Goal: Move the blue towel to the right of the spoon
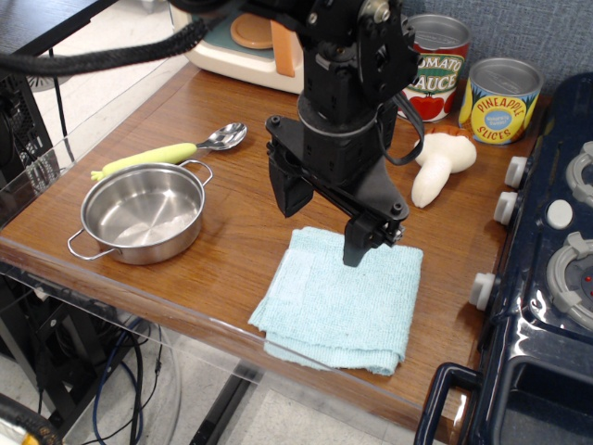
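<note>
Folded aqua-blue terry cloth, the blue towel (338,311), lies at the desk's (232,255) near edge, toward the near right corner, one fold slightly overhanging the lip. It looks light, soft and limp, so it should bunch and drag rather than slide stiffly; pinching a raised fold or its far edge seems the surest hold, since the flat middle offers little to grip. Over its far edge hangs the gripper (324,222), pointing steeply down from a bulky black wrist; one dark finger reaches the cloth's top border, the other stands apart to the left above bare wood, so the claw looks spread and holds nothing. Left of it, near the left edge, sits a two-handled steel pot (142,213). Beyond the pot lies the spoon (176,148), yellow-green handle toward the left edge. At the far edge stand a tomato sauce can (437,67) and a pineapple slices can (500,100).
</note>
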